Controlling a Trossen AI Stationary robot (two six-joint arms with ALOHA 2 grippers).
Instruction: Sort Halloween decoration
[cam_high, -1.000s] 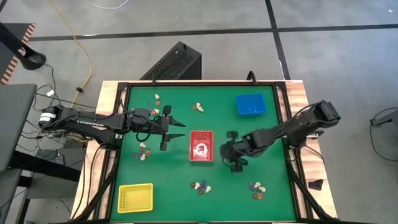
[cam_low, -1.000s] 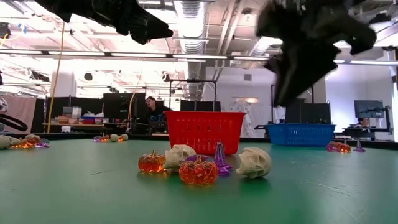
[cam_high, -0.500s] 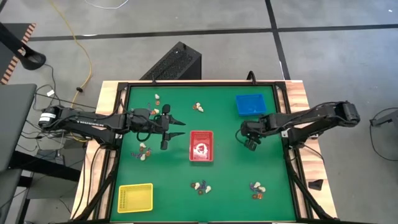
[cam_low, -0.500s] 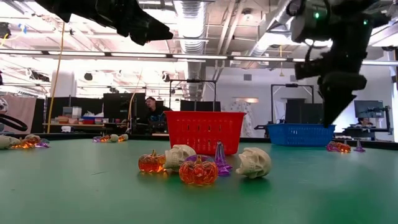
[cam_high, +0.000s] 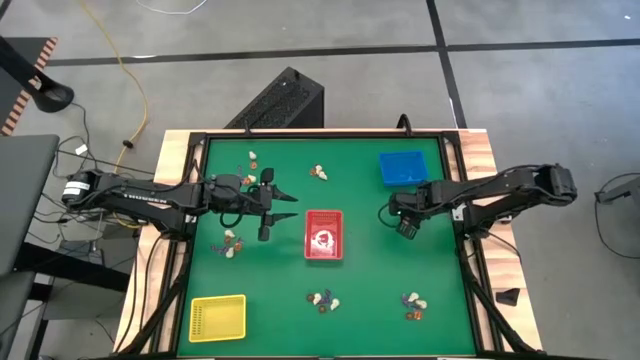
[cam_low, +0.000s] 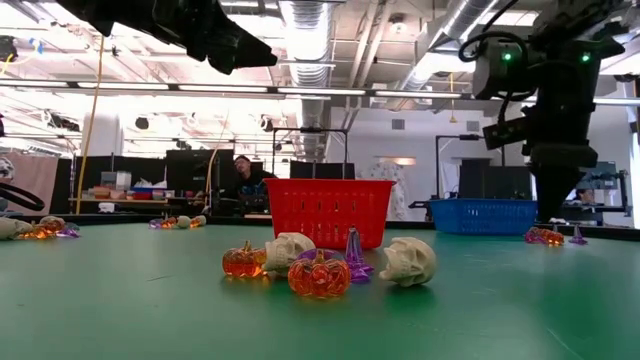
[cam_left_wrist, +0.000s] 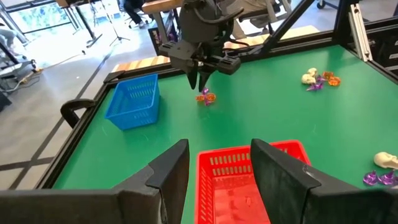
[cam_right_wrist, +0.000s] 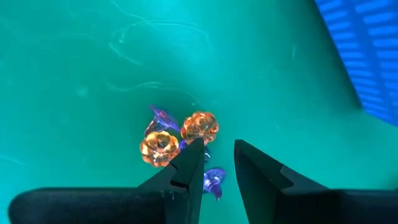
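Green table (cam_high: 350, 290): right claw (cam_right_wrist: 216, 163), fingers a little apart and holding nothing, hangs over two orange pumpkins (cam_right_wrist: 179, 137) and purple bits (cam_right_wrist: 212, 177) near blue tray (cam_high: 403, 168); left claw (cam_left_wrist: 217, 155) is part open beside red tray (cam_high: 323, 235)

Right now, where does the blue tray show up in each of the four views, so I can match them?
High view: blue tray at the mat's far right, just beyond the right gripper.
Low view: right of centre in the background, right of the red tray.
Left wrist view: left of centre, beyond the red tray.
Right wrist view: only a blue mesh corner at the upper right.
Shared landmark: the red tray, absent only from the right wrist view.
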